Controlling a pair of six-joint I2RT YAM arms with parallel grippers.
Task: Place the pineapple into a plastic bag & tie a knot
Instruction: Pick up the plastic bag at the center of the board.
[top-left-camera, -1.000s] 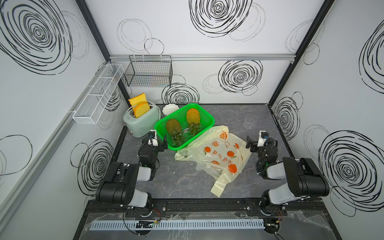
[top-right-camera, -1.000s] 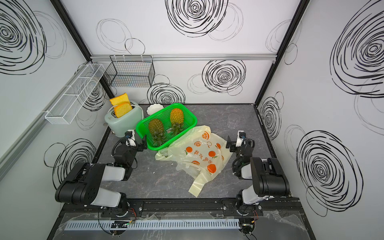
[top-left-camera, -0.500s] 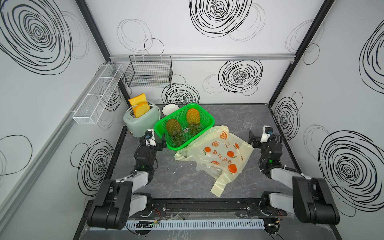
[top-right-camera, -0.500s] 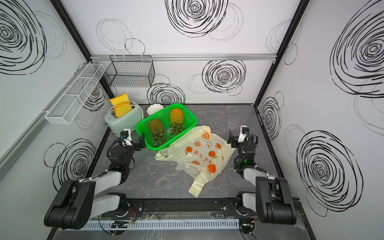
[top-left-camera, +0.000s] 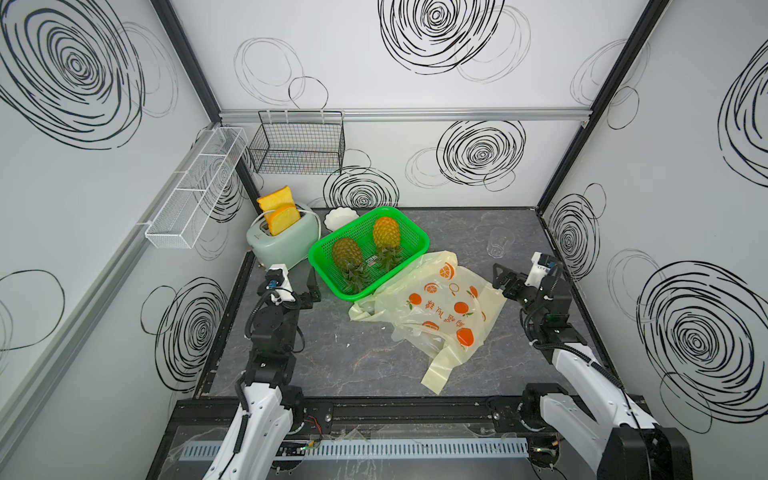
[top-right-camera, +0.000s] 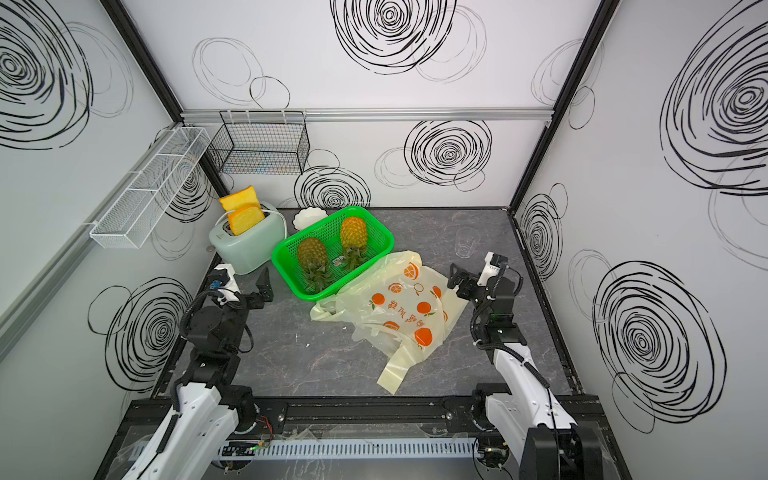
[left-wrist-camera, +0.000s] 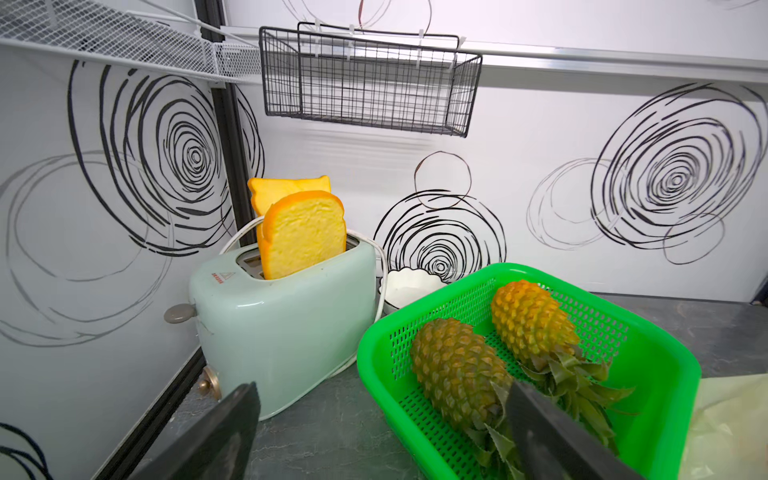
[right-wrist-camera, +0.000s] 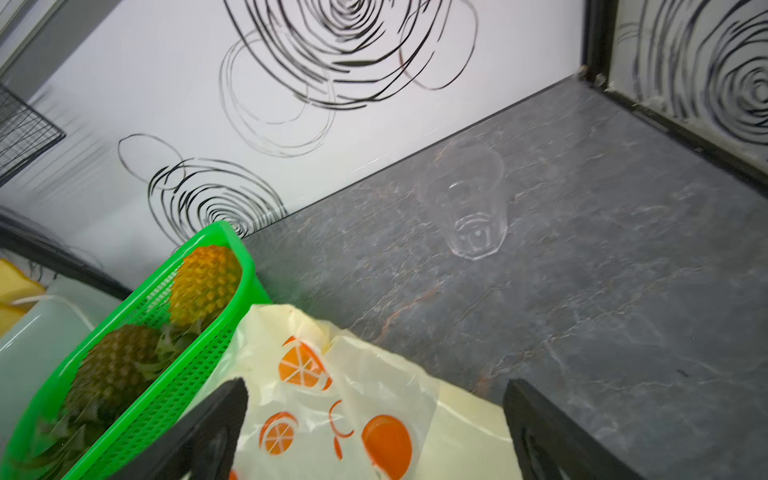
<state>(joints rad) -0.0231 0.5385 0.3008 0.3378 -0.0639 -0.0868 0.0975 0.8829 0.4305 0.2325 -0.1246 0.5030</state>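
1. left gripper (top-left-camera: 311, 289): hovers low over tabletop (top-left-camera: 353, 361), just in front of the gap between toaster (top-left-camera: 286, 245) and basket (top-left-camera: 411, 222). Arm steep from front rail, wrist bent forward. Jaws spread wide, empty.
2. right gripper (top-left-camera: 504, 283): hangs over right edge of bag (top-left-camera: 436, 307), angled down toward it. Arm slanting up from front rail along right wall. Jaws spread wide, empty.
3. bag: thin translucent film, pale yellow, crumpled, printed with orange fruits and characters. Lies flat on tabletop, touching basket's right side, handle strip (top-left-camera: 435, 376) loose toward front rail.
4. green pineapple (top-left-camera: 347, 252), yellow pineapple (top-left-camera: 386, 232): scaly ovals, on their sides in basket, side by side, leafy crowns toward front.
5. basket: bright green perforated plastic, rectangular, rounded corners.
6. toaster: glossy mint shell, two spongy bread (top-left-camera: 277, 210) slices standing in slots.
7. dish (top-left-camera: 340, 216): white, scalloped, behind basket.
8. glass (top-left-camera: 497, 245): clear, back right, well apart from bag.
9. Only in top views: both arms whole, handle strip.
10. Clear only in left wrist view: toaster's lever (left-wrist-camera: 178, 312), brass knob (left-wrist-camera: 209, 380), red label (left-wrist-camera: 222, 277).
11. Only in right wrist view: glass's faceted base, blurred.
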